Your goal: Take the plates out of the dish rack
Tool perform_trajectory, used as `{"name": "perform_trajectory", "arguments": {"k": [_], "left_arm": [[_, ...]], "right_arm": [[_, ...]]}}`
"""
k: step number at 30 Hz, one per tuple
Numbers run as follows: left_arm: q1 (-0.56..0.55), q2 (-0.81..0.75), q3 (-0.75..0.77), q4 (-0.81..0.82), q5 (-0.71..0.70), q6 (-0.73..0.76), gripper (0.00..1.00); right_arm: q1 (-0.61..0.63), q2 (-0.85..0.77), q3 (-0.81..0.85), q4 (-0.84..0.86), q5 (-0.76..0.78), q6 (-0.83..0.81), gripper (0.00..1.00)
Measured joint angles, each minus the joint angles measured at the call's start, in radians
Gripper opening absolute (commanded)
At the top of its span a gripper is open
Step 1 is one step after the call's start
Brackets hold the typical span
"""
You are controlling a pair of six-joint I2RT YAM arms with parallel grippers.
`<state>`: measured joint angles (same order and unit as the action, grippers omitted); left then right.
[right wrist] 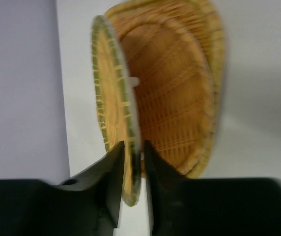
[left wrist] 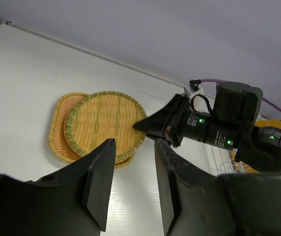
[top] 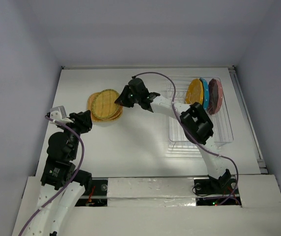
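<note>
Holding a green-rimmed woven plate [top: 106, 102] tilted over another, with the right gripper [right wrist: 133, 147] pinching its rim between both fingers.

On the white table [top: 130, 147], the wire dish rack [top: 199, 143] sits to the right. An orange plate [top: 195, 91], a blue plate [top: 205, 93] and a dusty-red plate [top: 215, 96] stand on edge together at its far end. Well left of the rack, a tan woven plate [left wrist: 57, 130] lies flat on the table — the held plate leans just above it. The left gripper [left wrist: 135, 147] hovers near that pile on its near-left side — jaws partly spread and empty.
</note>
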<state>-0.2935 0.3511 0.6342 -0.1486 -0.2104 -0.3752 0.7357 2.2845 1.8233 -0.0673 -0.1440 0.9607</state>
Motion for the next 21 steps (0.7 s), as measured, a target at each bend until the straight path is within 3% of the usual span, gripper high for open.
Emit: {"name": "perform_trajectory", "arguments": {"k": [2, 3, 4, 7, 9, 13, 15, 18, 19, 21], "left_arm": [[0.0, 0.0, 0.0, 0.0, 0.0, 0.0, 0.35], [0.0, 0.0, 0.0, 0.0, 0.0, 0.0, 0.35], [0.0, 0.0, 0.0, 0.0, 0.0, 0.0, 0.35], [0.0, 0.0, 0.0, 0.0, 0.0, 0.0, 0.35], [0.0, 0.0, 0.0, 0.0, 0.0, 0.0, 0.35], [0.0, 0.0, 0.0, 0.0, 0.0, 0.0, 0.35], [0.0, 0.0, 0.0, 0.0, 0.0, 0.0, 0.35], [0.0, 0.0, 0.0, 0.0, 0.0, 0.0, 0.35], [0.0, 0.0, 0.0, 0.0, 0.0, 0.0, 0.35], [0.0, 0.0, 0.0, 0.0, 0.0, 0.0, 0.35]], "right_arm": [[0.018, 0.0, -0.004, 0.032, -0.008, 0.02, 0.45], [0.026, 0.0, -0.006, 0.038, -0.012, 0.025, 0.6], [0.031, 0.0, -0.006, 0.041, -0.017, 0.031, 0.68], [0.035, 0.0, -0.006, 0.042, -0.034, 0.021, 0.84], [0.034, 0.0, -0.007, 0.032, -0.032, 0.004, 0.9], [0.031, -0.028, -0.033, -0.021, 0.006, -0.051, 0.89], [0.031, -0.056, -0.039, -0.076, 0.049, -0.093, 0.81], [0.03, -0.136, -0.058, -0.137, 0.138, -0.168, 0.28], [0.03, -0.179, -0.077, -0.158, 0.169, -0.198, 0.0], [0.029, -0.285, -0.119, -0.193, 0.24, -0.241, 0.0]]}}
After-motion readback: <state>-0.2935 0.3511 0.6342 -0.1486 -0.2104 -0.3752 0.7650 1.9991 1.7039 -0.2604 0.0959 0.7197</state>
